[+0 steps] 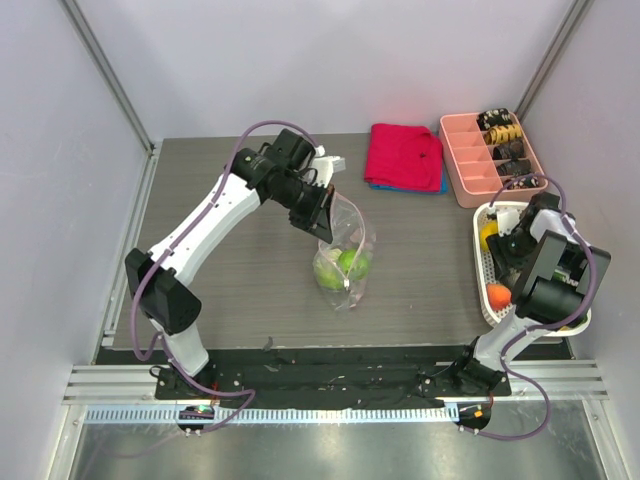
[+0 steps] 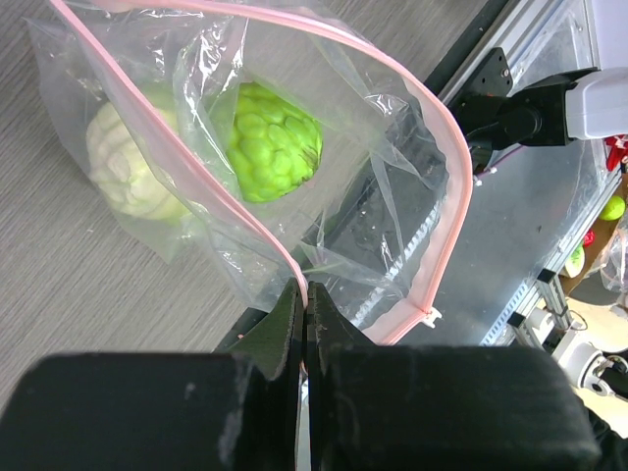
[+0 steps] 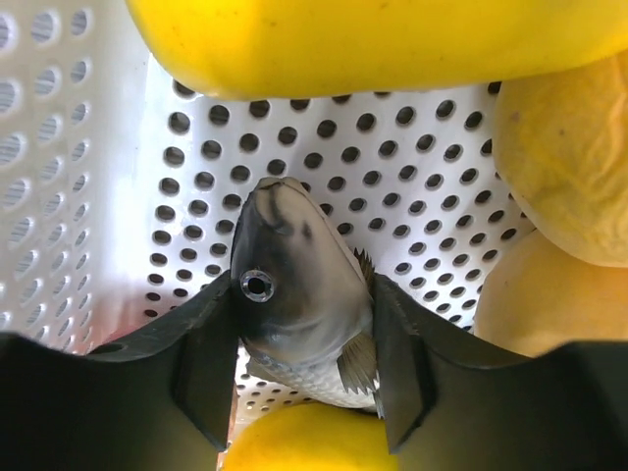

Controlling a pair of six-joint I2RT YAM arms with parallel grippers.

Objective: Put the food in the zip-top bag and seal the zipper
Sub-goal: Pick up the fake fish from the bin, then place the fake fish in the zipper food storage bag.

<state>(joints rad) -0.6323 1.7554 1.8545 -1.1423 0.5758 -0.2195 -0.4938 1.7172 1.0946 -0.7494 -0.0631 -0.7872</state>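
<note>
The zip-top bag (image 1: 345, 255) hangs over the middle of the table, its mouth open. My left gripper (image 1: 322, 215) is shut on the pink zipper (image 2: 446, 157), with the strip pinched between its fingertips (image 2: 305, 294). Two round green pieces of food (image 2: 275, 142) lie inside the bag, one bright and one pale (image 2: 123, 162). My right gripper (image 3: 306, 334) reaches down into the white perforated basket (image 1: 482, 270). Both its fingers press the sides of a grey toy fish (image 3: 294, 285). Yellow food (image 3: 373, 39) lies around the fish, and an orange piece (image 1: 497, 296) shows at the basket's near end.
A folded red cloth (image 1: 405, 155) on a blue one lies at the back of the table. A pink compartment tray (image 1: 470, 160) with small dark items stands at the back right, just beyond the basket. Grey walls close in the left and right sides.
</note>
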